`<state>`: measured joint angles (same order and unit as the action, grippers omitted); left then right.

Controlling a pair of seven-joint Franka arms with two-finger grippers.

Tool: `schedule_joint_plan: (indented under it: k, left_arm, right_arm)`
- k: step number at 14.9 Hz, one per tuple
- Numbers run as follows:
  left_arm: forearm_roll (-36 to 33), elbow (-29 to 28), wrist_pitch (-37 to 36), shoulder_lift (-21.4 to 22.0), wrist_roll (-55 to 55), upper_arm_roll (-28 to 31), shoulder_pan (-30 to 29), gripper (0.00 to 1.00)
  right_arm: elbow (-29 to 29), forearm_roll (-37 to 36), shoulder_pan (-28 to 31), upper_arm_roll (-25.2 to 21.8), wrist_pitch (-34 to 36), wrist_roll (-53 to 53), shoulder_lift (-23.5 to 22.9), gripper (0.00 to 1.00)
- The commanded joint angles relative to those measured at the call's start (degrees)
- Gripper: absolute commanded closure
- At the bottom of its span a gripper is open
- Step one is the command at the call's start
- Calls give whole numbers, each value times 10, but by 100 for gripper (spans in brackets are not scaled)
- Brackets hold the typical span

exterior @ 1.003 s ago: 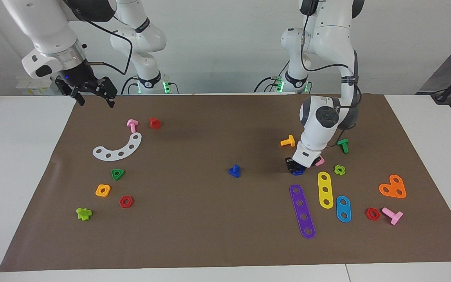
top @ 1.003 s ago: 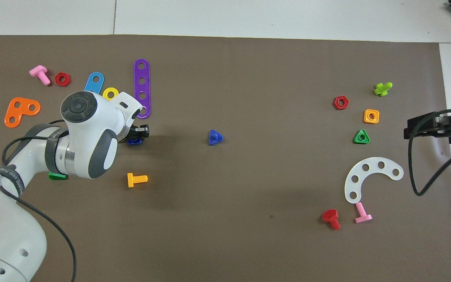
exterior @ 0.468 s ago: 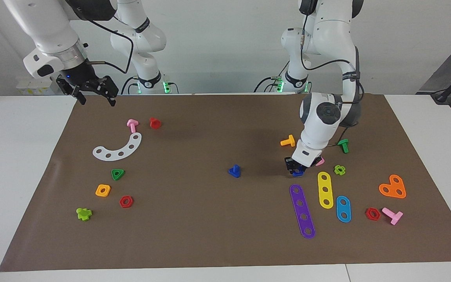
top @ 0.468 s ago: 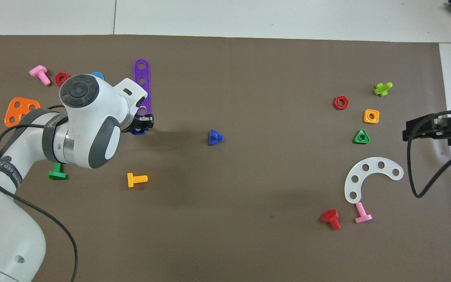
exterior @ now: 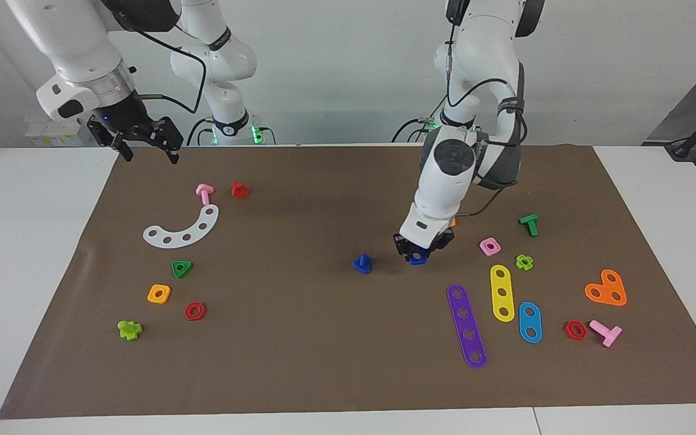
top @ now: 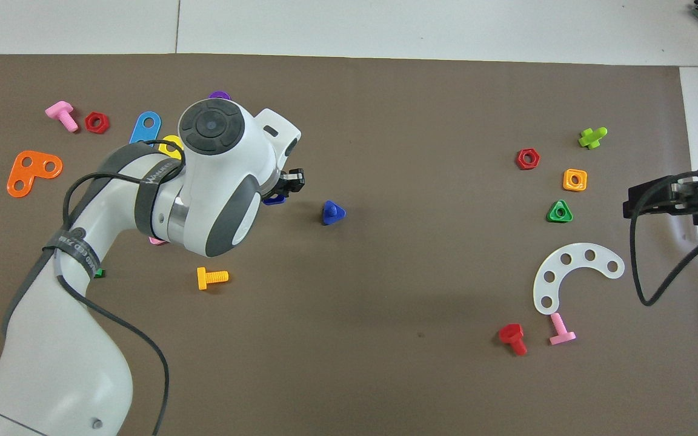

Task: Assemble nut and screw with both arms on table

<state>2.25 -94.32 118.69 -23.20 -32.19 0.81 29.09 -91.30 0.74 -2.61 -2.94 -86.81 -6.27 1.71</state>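
Observation:
The dark-blue screw (exterior: pixel 362 264) stands head-down on the brown mat (exterior: pixel 299 338) of the table, near its middle, also seen in the overhead view (top: pixel 331 212). My left gripper (exterior: pixel 418 252) is shut on the dark-blue nut (exterior: pixel 418 259) and holds it low over the mat, just beside the screw toward the left arm's end. From above, the nut (top: pixel 274 198) peeks out under the left gripper (top: pixel 283 190), mostly hidden by the wrist. My right gripper (exterior: pixel 145 148) hangs open and empty over the middle of the mat's edge at the right arm's end, waiting; its fingers (top: pixel 652 200) show in the overhead view.
Near the left arm lie an orange screw (top: pixel 211 278), pink square nut (exterior: pixel 489 246), green screw (exterior: pixel 529 224), purple (exterior: pixel 466 326), yellow (exterior: pixel 502 292) and blue (exterior: pixel 530 322) strips. Toward the right arm's end are a white arc (exterior: pixel 183 228), green triangle (exterior: pixel 182 268), orange nut (exterior: pixel 159 293) and red nut (exterior: pixel 194 311).
My left gripper has lifted the blue nut from beside the pink nut and carried it toward the table's middle, up close to the blue screw. The right arm barely moved.

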Motion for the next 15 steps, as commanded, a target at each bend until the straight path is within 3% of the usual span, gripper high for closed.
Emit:
schedule_joint_plan:
  k: [1,15]
  left_arm:
    - [15,72,-40,-43,-30,9,29,93]
    - [36,74,-18,-62,-53,9,88,93]
  right_arm:
    - [-7,7,6,4,5,14,8,0]
    - [-7,7,6,4,5,14,8,0]
